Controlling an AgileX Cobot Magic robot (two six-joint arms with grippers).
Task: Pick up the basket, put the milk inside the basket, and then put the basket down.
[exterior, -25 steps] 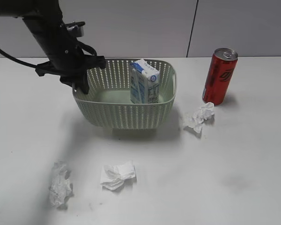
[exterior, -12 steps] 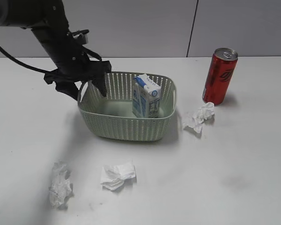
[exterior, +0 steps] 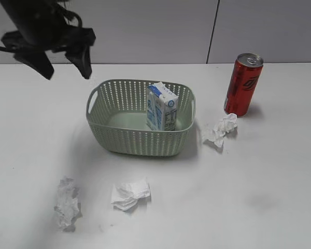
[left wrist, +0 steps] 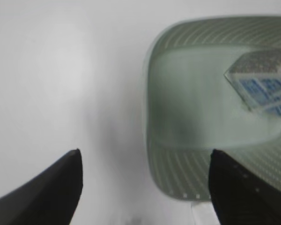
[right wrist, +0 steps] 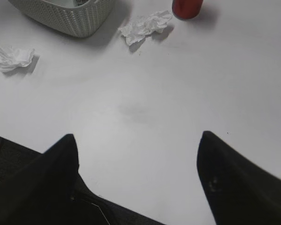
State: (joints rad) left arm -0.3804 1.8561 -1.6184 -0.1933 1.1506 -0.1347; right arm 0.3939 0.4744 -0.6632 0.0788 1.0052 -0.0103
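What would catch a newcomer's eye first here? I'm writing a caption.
The sage-green basket sits mid-table with the milk upright inside its right end. The open left gripper hangs above its left rim, and a red can stands far right.

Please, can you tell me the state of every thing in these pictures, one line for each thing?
basket: resting on the table, not held
milk: upright inside the basket
red can: upright, beside the basket, apart from it
three tissues: crumpled, lying on the table
left gripper: open, empty, above the table
right gripper: open, empty
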